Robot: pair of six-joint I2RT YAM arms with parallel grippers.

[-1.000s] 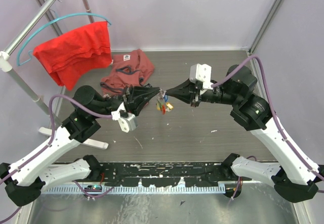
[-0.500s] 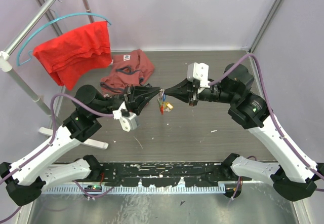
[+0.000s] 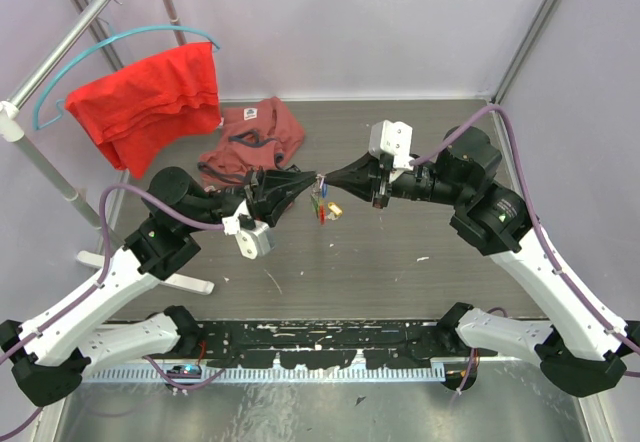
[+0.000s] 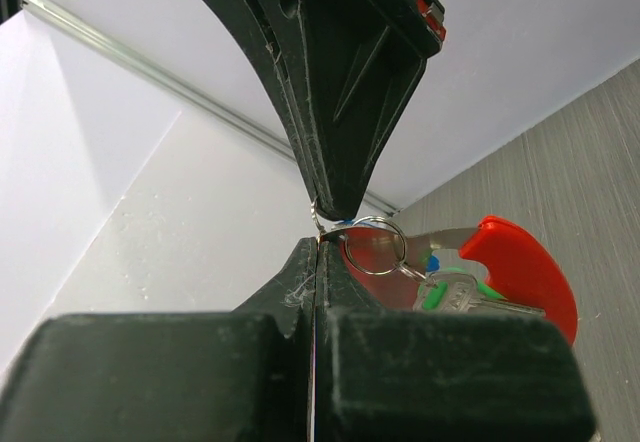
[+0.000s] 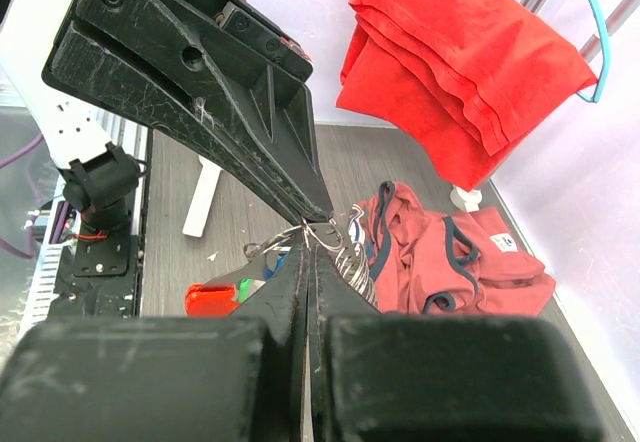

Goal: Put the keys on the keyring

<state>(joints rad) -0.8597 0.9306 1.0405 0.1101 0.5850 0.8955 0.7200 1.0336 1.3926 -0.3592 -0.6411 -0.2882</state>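
Note:
Both grippers meet tip to tip above the table's middle. My left gripper [image 3: 312,181] [image 4: 318,238] is shut, its tips pinching the thin wire of the keyring [image 4: 372,245]. Facing it, my right gripper [image 3: 331,182] [image 5: 308,239] is shut on the same wire of the keyring [image 5: 322,227]. Under the tips hang the keys [image 3: 322,208] in a small bunch. A green-headed key [image 4: 452,297] and a blue head [image 4: 432,260] hang from the ring, beside the red tag [image 4: 522,272] [image 5: 212,299]. The green head [image 5: 243,287] also shows in the right wrist view.
A red cloth [image 3: 150,102] hangs on a teal hanger on the rack at the back left. A dull red garment [image 3: 255,140] lies on the table just behind the left gripper. The rack's white foot [image 3: 190,284] lies at the left. Walls close in the back and right.
The right arm's wrist has shifted slightly left and back. The hanging keys have swung a little. Both grippers stay shut at the same meeting point.

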